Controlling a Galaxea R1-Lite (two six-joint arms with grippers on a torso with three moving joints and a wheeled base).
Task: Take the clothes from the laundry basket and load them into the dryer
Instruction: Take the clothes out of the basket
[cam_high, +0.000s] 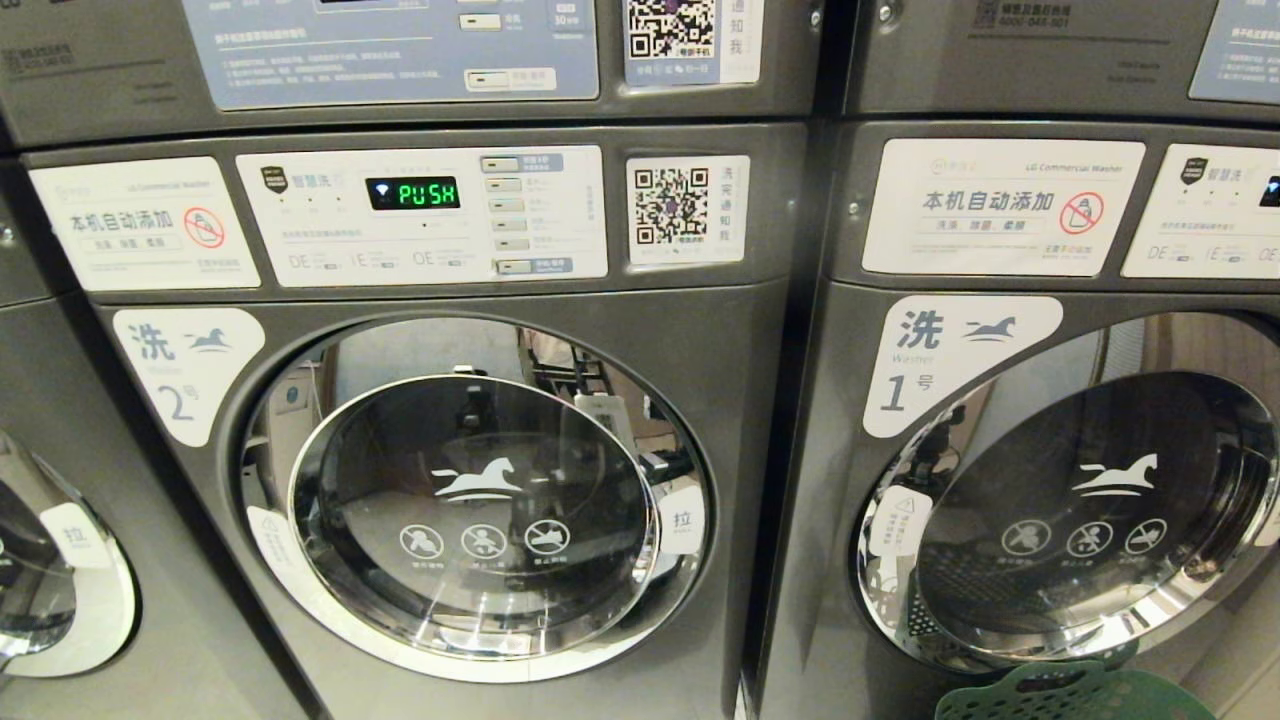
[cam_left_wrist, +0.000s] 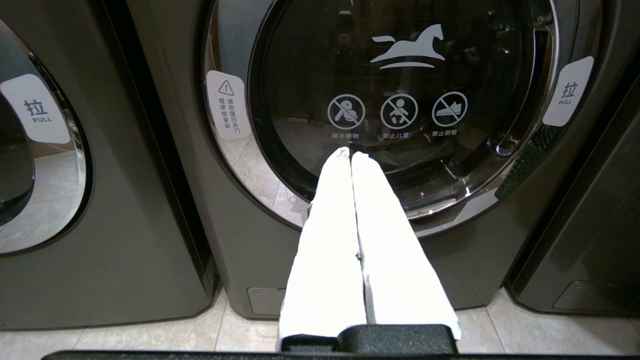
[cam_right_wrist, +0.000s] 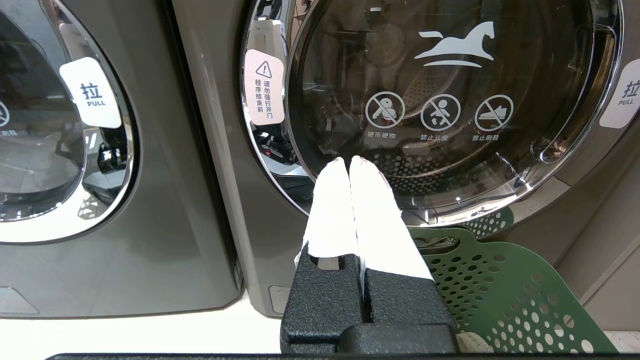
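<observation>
We face closed grey front-load machines; both tools, left tool (cam_left_wrist: 351, 156) and right tool (cam_right_wrist: 348, 162), pinched narrow, empty, parked. Green perforated plastic laundry basket (cam_high: 1075, 693) waits at five o'clock, presumably within reach.

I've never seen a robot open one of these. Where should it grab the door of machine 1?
Probably at the right edge of the round door, by the white PULL label, coming from the front. The warning sticker sits on the opposite side. Both hands are shut and away from it.
</observation>
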